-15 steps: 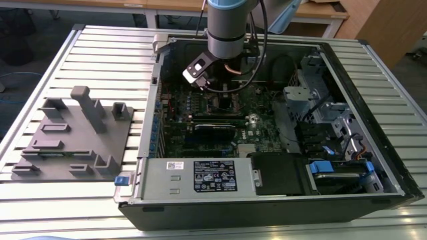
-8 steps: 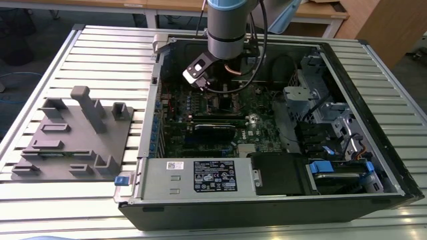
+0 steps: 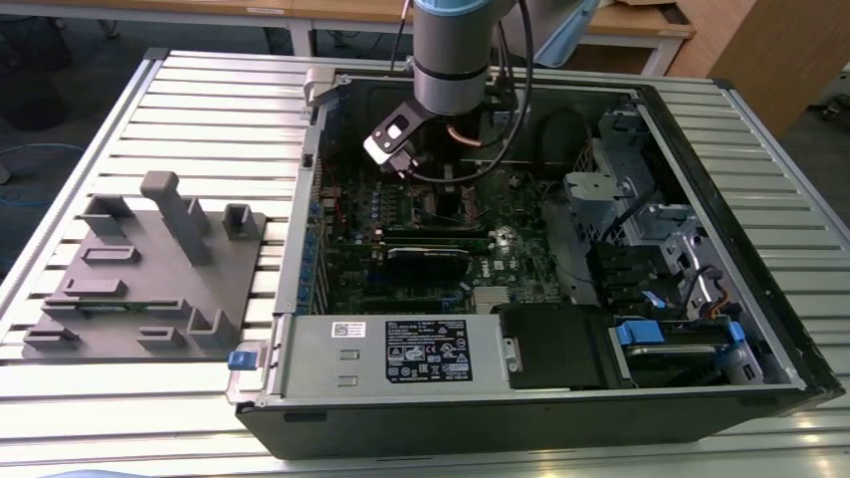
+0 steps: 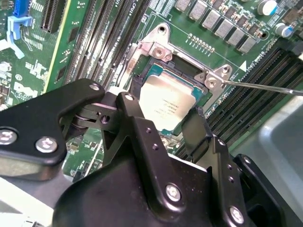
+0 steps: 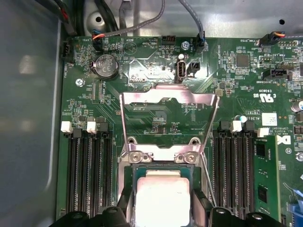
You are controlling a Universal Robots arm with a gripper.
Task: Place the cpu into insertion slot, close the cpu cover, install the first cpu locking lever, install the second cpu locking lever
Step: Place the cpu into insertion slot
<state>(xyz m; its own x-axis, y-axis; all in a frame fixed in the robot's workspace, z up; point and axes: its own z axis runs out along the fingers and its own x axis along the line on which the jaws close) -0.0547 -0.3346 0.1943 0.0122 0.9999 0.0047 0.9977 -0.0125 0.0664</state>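
My gripper [image 4: 164, 118] is part open around the cpu [image 4: 166, 101], which sits down in the insertion slot [image 4: 187, 68], so placing looks nearly done, while the cpu cover [image 5: 168, 98] stands open and a locking lever [image 4: 265, 87] lies unlatched.

The cpu [image 5: 163, 201], a flat square chip with a dull silver top, sits within the dark, metal-rimmed insertion slot [image 4: 187, 71] on the green board. The cpu cover [image 5: 199, 98], a thin silvery windowed frame, is swung open, off the chip.
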